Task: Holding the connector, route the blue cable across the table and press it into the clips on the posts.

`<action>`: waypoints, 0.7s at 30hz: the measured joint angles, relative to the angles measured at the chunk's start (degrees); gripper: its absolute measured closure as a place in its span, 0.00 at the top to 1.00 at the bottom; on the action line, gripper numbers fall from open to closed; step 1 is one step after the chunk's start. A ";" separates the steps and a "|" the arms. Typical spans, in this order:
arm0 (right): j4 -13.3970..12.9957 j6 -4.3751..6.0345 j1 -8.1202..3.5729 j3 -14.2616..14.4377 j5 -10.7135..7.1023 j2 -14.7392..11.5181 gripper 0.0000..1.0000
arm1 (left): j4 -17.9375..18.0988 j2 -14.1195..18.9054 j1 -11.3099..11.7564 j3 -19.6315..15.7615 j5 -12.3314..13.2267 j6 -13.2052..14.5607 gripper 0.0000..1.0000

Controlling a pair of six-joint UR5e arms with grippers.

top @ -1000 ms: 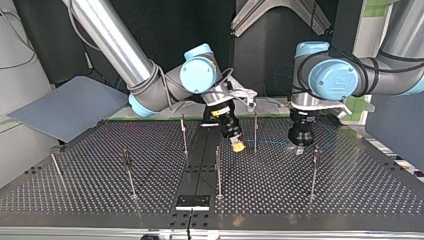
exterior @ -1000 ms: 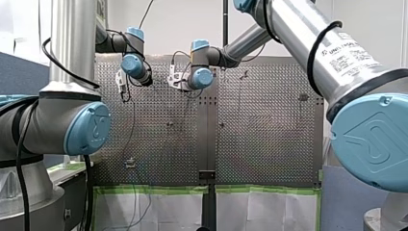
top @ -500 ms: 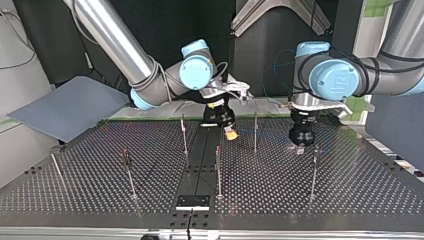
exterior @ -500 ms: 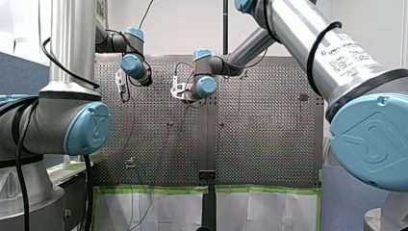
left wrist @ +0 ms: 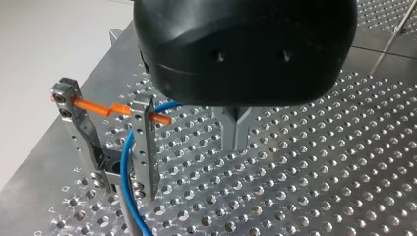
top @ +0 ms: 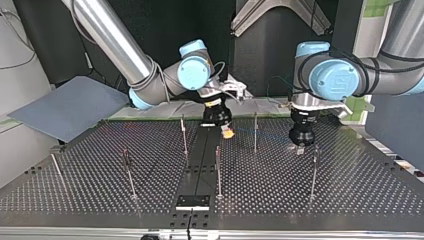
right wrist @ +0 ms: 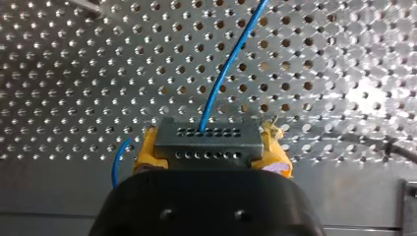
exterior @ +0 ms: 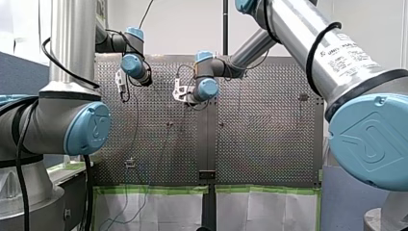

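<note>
**Right arm retreating.** Our right end effector (top: 228, 132), yellow pads clamping the connector (right wrist: 206, 141), is drawing away from the post (top: 255, 134) that it stood beside a second ago. The blue cable (right wrist: 230, 66) is trailing out ahead of it. Our left end effector (left wrist: 236, 140) is staying put, fingers pressed together. We judge the routing barely begun.

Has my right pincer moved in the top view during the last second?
Yes. My right pincer has drawn back toward the far edge of the table and to the view's left, away from the thin post.
</note>
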 joint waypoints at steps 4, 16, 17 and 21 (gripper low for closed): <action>-0.04 -0.07 -0.04 0.58 -0.11 0.00 0.00 | 0.00 0.00 0.00 0.00 0.00 0.00 0.05; -0.26 -0.47 -0.04 0.81 -0.39 0.00 0.00 | 0.00 0.00 0.00 0.00 0.00 0.00 0.10; -0.27 -0.48 -0.04 0.82 -0.41 0.00 0.00 | 0.00 0.00 0.00 0.00 0.00 0.00 0.10; -0.29 -0.51 -0.04 0.82 -0.45 0.00 0.00 | 0.00 0.00 0.00 0.00 0.00 0.00 0.10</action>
